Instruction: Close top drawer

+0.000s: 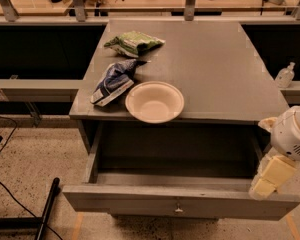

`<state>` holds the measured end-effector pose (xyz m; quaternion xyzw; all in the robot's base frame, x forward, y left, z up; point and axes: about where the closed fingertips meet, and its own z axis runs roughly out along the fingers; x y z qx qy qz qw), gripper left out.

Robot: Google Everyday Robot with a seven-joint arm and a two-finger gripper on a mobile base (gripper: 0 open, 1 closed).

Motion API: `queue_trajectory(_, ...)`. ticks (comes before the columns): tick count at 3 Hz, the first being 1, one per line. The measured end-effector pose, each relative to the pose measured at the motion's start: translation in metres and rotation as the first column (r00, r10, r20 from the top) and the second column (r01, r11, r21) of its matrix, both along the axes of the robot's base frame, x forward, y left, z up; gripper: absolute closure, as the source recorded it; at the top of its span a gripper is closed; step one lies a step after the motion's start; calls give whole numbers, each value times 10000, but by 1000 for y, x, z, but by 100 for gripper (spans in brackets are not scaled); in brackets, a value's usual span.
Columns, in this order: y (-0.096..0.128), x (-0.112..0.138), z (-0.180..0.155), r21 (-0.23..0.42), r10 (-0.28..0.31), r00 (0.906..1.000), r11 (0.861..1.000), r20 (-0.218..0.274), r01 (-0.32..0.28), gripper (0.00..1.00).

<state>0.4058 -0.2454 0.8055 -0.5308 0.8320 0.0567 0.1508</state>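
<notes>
The top drawer (140,202) is pulled far out of the grey cabinet (215,74), toward the camera. Its long flat front panel faces the camera, with a small metal knob (178,209) at its centre. The inside of the drawer looks empty. My gripper (266,178) hangs from the white arm (294,134) at the right. It sits just above the right end of the drawer's front panel, near the drawer's right side wall.
On the cabinet top lie a white bowl (154,102) at the front edge, a blue snack bag (112,82) and a green snack bag (134,42). A clear bottle (285,75) stands on a ledge at right. A black pole (46,209) and cables lie on the floor at left.
</notes>
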Motion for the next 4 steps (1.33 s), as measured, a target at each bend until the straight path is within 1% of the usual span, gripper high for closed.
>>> queue_trajectory(1, -20, -36, 2, 484, 44, 9994, 9988, 334, -60, 2)
queue_trajectory(2, -26, -62, -4, 994, 415, 9990, 9943, -166, -396, 24)
queue_trajectory(3, -34, -75, -16, 1282, 477, 9925, 9912, -1124, -332, 47)
queue_trajectory(4, -33, -78, -15, 1282, 510, 9918, 9911, -1173, -359, 71)
